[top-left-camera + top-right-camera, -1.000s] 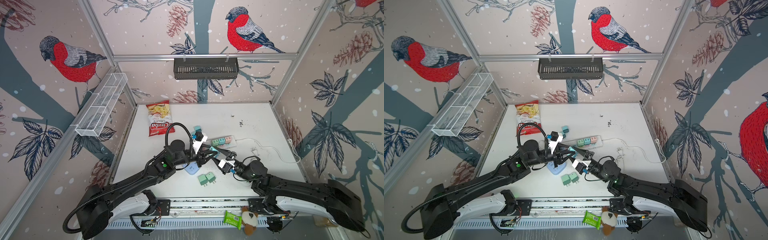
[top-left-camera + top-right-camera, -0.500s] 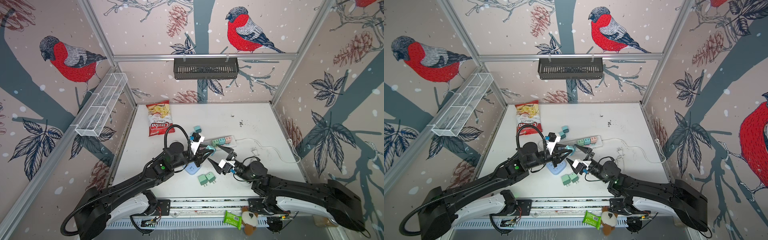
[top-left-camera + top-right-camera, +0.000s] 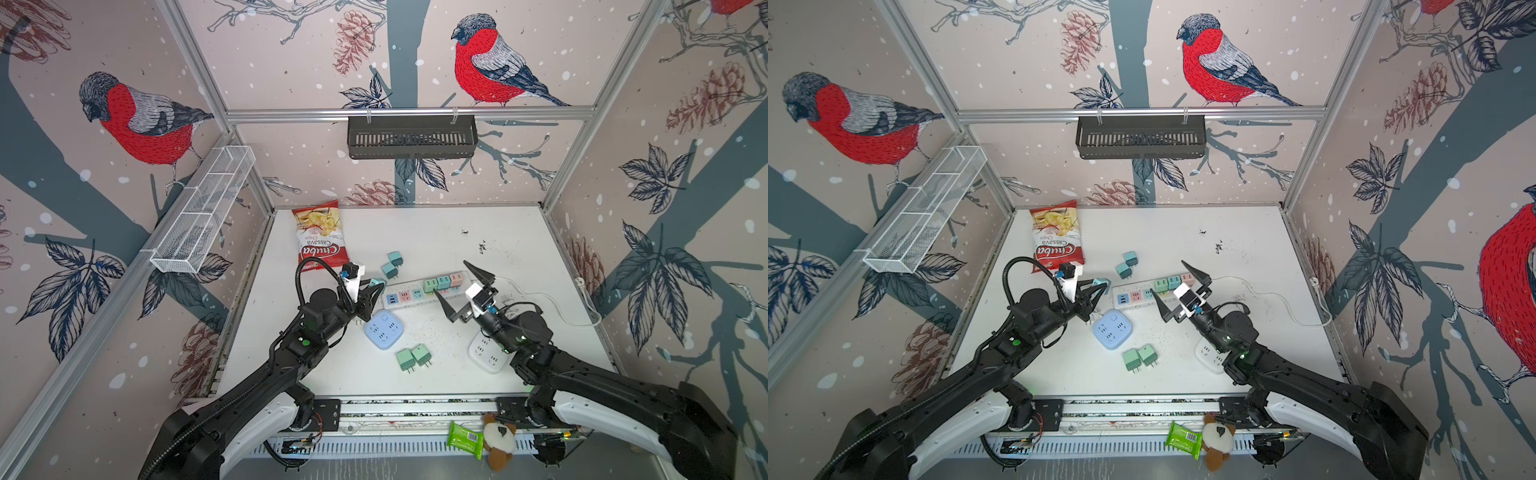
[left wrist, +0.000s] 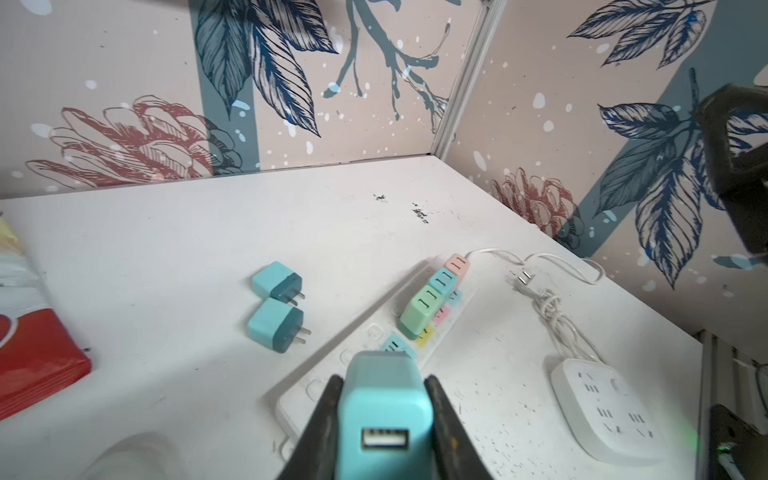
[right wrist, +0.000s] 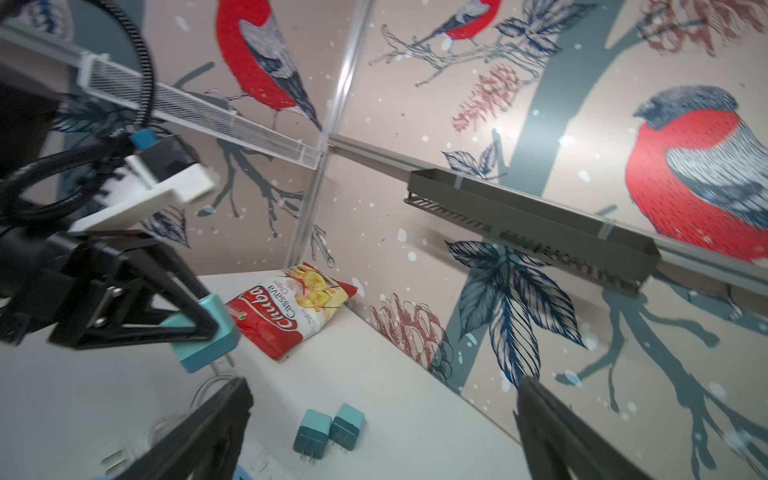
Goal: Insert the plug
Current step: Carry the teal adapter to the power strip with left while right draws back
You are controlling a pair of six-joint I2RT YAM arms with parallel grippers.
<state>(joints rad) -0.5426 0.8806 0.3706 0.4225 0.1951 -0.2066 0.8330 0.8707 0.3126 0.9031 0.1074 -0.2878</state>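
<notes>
3 bird-print walls (image 3: pixel 291 62); white tabletop (image 3: pixel 415 232) w/ power strip (image 3: pixel 403 297), black specks (image 3: pixel 482 248).

Black arms (image 3: pixel 266 374), white shoulder covers (image 3: pixel 266 419), ribbed cable (image 3: pixel 298 277)

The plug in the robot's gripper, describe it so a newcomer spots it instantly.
Find the long white power strip mid-table; the left gripper hangs over its bare end. The teal plug is pinched between its black fingers, the only teal one off the table, unlike two loose plugs lying nearby.
</notes>
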